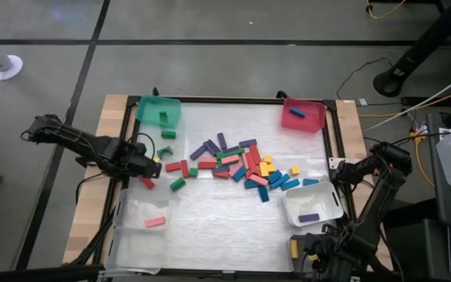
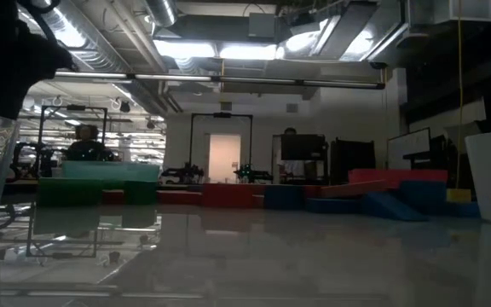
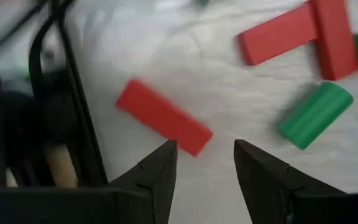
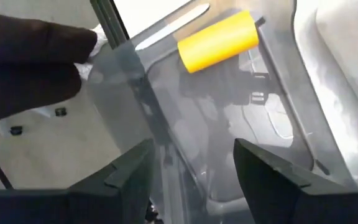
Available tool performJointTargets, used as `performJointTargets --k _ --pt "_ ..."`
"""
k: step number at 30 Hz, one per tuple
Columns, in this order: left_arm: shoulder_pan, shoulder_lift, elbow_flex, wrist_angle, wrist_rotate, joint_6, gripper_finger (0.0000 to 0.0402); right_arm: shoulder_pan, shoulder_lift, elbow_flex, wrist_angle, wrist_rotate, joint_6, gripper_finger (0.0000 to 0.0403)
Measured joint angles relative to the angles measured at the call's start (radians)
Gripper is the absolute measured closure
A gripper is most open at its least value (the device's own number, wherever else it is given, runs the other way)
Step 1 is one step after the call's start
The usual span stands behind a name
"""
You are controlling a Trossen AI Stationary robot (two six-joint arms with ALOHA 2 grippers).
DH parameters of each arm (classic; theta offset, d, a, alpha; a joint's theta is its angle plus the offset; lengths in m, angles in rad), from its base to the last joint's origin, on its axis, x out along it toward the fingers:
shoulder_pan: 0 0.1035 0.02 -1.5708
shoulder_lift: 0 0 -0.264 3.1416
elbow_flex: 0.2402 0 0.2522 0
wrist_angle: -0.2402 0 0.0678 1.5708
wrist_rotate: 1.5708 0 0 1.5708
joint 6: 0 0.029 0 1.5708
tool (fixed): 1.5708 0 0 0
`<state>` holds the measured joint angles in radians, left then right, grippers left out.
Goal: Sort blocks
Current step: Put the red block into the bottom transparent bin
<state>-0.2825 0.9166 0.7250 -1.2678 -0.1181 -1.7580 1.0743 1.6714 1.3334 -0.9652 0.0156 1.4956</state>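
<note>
Many coloured blocks (image 1: 241, 160) lie in a heap at the table's middle. One red block (image 1: 147, 182) lies apart at the left, flat on the table. My left gripper (image 1: 144, 168) is open well above it. In the left wrist view the red block (image 3: 163, 117) lies ahead of the open gripper (image 3: 204, 155), untouched. My right gripper (image 1: 312, 252) is open at the near right corner, over a clear bin (image 4: 253, 124) that holds a yellow block (image 4: 216, 40).
A green bin (image 1: 159, 110) stands far left with a green block, a red bin (image 1: 304, 113) far right with a blue block. A clear bin (image 1: 131, 227) near left holds a pink block. A white bin (image 1: 312, 202) holds a purple block. Loose green blocks (image 1: 177, 184) lie nearby.
</note>
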Motion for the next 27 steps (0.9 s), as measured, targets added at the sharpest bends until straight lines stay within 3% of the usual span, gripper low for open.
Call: performJointTargets --k 9,19,27 --pt "0.007 0.044 0.0 0.002 0.177 -0.229 0.0254 -0.088 0.0 0.0 0.006 0.003 0.0 0.0187" --pt "0.01 0.132 0.0 -0.002 0.164 -0.434 0.0254 -0.2 0.0 0.0 0.006 0.004 -0.012 0.0187" --pt "0.01 0.245 0.0 0.0 0.145 -0.493 0.0254 -0.233 0.0 0.0 0.003 0.017 -0.106 0.0187"
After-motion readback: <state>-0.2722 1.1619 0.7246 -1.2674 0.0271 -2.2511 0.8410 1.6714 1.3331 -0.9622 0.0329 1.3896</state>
